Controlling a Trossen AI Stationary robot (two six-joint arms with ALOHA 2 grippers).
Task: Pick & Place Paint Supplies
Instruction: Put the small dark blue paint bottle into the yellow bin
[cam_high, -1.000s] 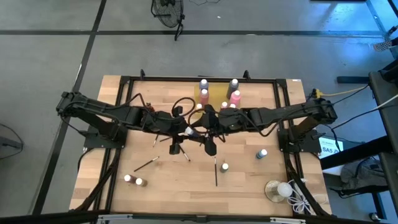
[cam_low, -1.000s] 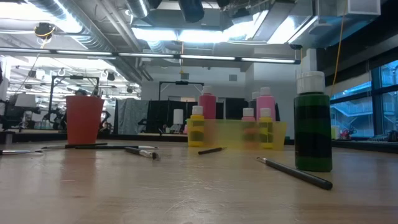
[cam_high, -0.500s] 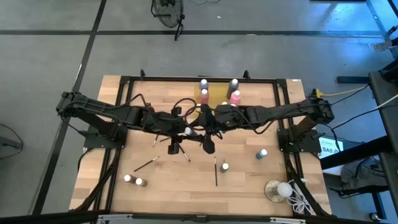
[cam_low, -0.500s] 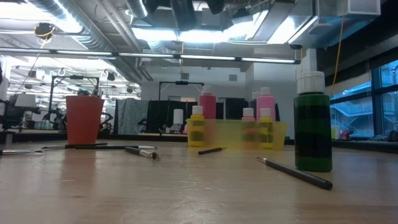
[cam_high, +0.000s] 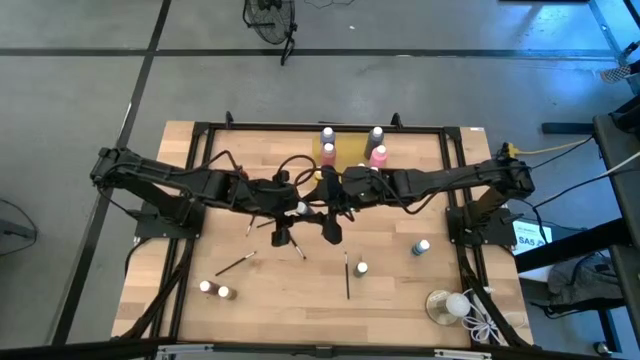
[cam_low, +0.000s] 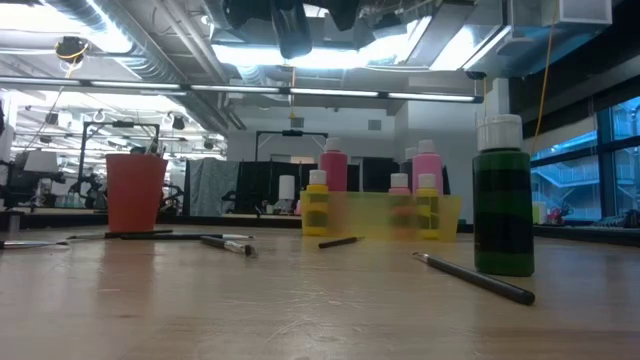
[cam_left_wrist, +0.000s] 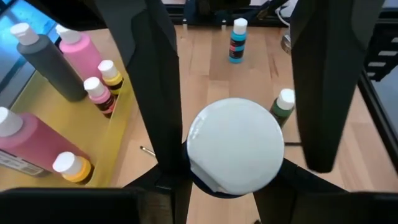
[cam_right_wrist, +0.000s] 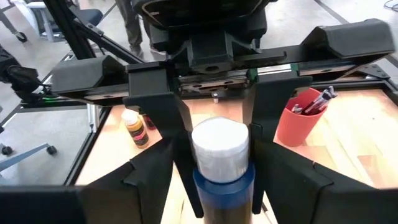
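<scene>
Table top (cam_high: 260, 290): pale wood planks, black frame.
Rectangular tray (cam_left_wrist: 37, 180): translucent yellow.
Tall bottles in tray (cam_left_wrist: 78, 46): pink, dark grey, white caps.
Small bottles in tray (cam_left_wrist: 99, 96): yellow and pink labels, white caps.
Bottle held by the left gripper: blue body, white cap.
Plastic cup (cam_low: 135, 192): orange-red.
Foreground bottle (cam_low: 503, 195): dark green, white cap.
Far bottle (cam_left_wrist: 237, 40): turquoise blue, white cap.
Paintbrush (cam_low: 475, 277): dark handle.

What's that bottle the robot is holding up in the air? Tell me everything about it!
It is the blue bottle, a small round paint bottle with a white screw cap, plastic by the look of it. It is tilted, lifted above the middle of the wooden table. The right gripper has a dark finger on each side of the blue body, still closing in. The left gripper holds the body, below the cap.
</scene>
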